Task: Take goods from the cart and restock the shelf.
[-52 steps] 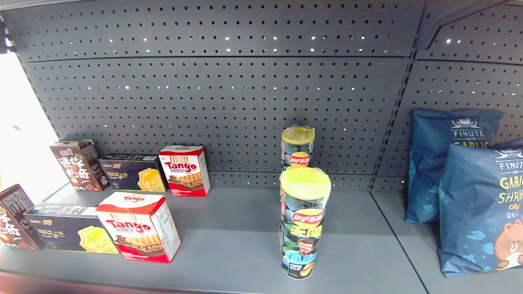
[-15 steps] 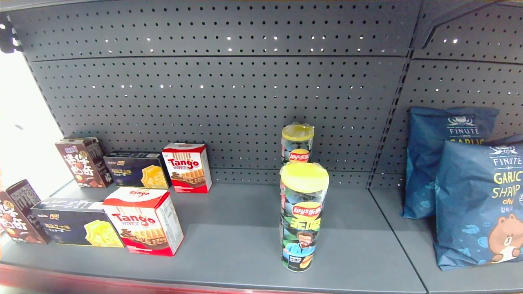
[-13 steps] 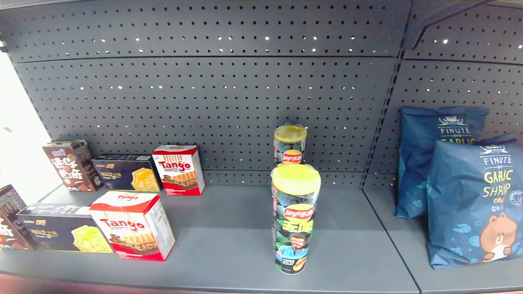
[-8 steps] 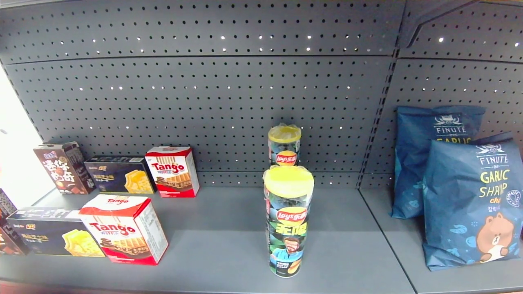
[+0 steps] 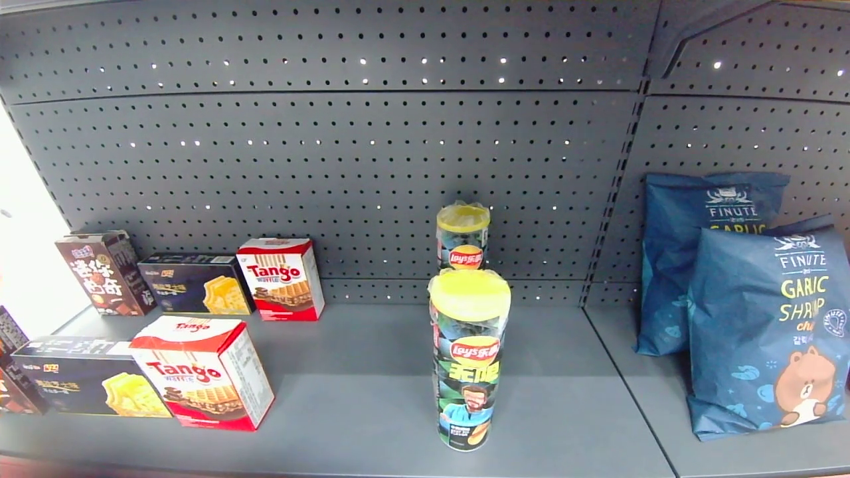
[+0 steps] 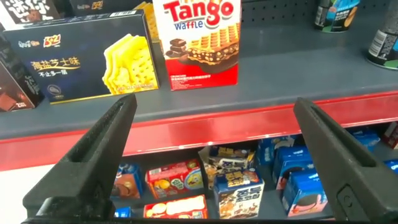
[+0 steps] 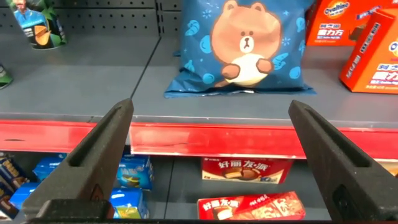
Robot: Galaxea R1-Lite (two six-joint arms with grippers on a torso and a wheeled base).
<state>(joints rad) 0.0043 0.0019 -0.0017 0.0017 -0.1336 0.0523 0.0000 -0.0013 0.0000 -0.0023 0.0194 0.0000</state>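
Left gripper (image 6: 214, 102): jaws released and spread wide, grasping nothing. It sits level with the shelf's red front edge, before the front wafer box (image 6: 201, 40).
Right gripper (image 7: 211, 107): jaws released, nothing between them. It sits before the front shrimp chip bag (image 7: 242, 43).
Shelf (image 5: 372, 398): grey deck against a perforated back panel (image 5: 332, 166). It carries the goods below.
Front chip can (image 5: 469, 358): upright near the deck's middle.
Rear chip can (image 5: 463, 236): directly behind, at the panel. Its lower part is hidden from you by the front one.
Rear wafer box (image 5: 282, 279): upright at the panel, with a dark cracker box (image 5: 192, 284) just beside it.
Brown box (image 5: 103, 272): far left, rear row. A matching one in the front row is cut off by the head view's edge.
Rear shrimp chip bag (image 5: 690, 252): overlapped by the front bag.
Orange boxes (image 7: 367, 43): beside the front bag, cut off.
Lower-tier packs (image 6: 236, 180): under the shelf, blue cookie boxes and red pie boxes among them.
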